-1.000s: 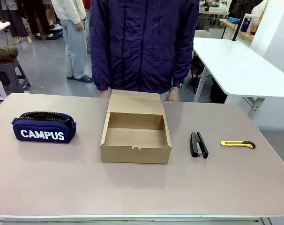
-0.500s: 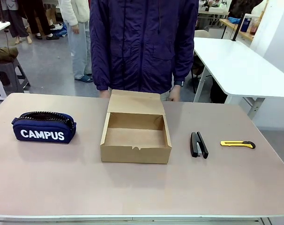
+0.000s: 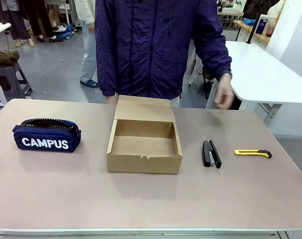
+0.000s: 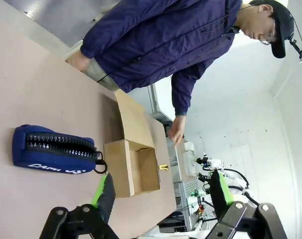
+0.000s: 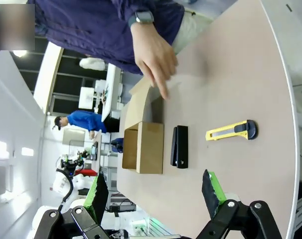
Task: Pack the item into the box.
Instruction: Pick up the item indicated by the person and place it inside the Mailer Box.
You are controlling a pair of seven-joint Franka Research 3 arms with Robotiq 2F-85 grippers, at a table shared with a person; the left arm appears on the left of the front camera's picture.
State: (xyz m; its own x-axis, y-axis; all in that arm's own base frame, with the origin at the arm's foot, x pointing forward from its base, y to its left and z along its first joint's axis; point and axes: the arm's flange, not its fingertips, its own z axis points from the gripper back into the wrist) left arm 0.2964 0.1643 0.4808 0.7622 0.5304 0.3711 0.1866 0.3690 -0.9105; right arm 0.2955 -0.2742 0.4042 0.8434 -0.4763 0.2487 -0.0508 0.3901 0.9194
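While left gripper point(image 4: 160, 185) and right gripper point(image 5: 154, 180) gape empty, slim yellow knife point(image 3: 252, 153), black end

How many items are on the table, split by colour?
Navy: 1, the CAMPUS pencil pouch
Brown: 1, the cardboard box
Black: 1, the stapler
Yellow: 1, the utility knife
Total: 4

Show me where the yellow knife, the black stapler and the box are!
yellow knife point(image 3: 250, 152), front view, on its yellow body.
black stapler point(image 3: 211, 154), front view, on its middle.
box point(image 3: 144, 164), front view, on its front wall.
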